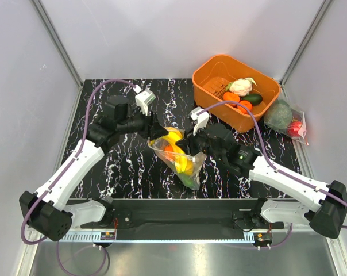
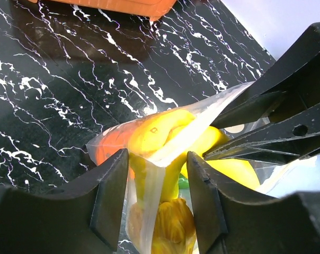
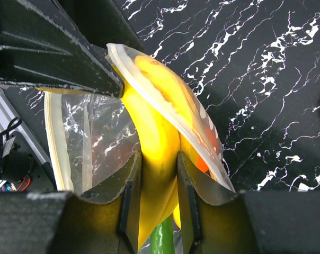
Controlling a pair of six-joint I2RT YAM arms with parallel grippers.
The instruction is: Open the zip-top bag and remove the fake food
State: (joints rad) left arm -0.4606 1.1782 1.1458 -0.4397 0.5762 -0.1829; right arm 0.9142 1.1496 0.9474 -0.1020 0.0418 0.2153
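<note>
The dotted zip-top bag (image 1: 195,164) lies mid-table with its mouth raised between both grippers. The fake food shows inside it: a yellow piece (image 1: 174,138), an orange fruit (image 1: 169,151) and a green vegetable (image 1: 188,180). My right gripper (image 3: 159,180) is shut on the yellow piece (image 3: 154,132) in the bag's mouth, with the bag (image 3: 86,132) spread to its left. My left gripper (image 2: 157,180) straddles the bag's rim (image 2: 149,196) and the yellow food (image 2: 160,132), jaws apart. In the top view the left gripper (image 1: 162,133) and right gripper (image 1: 192,145) face each other across the bag.
An orange bin (image 1: 211,64) at the back right holds a white cauliflower (image 1: 241,86) and other toy produce. A clear undotted bag with a green ball (image 1: 280,116) lies at the right edge. White walls enclose the black marbled table (image 1: 127,172).
</note>
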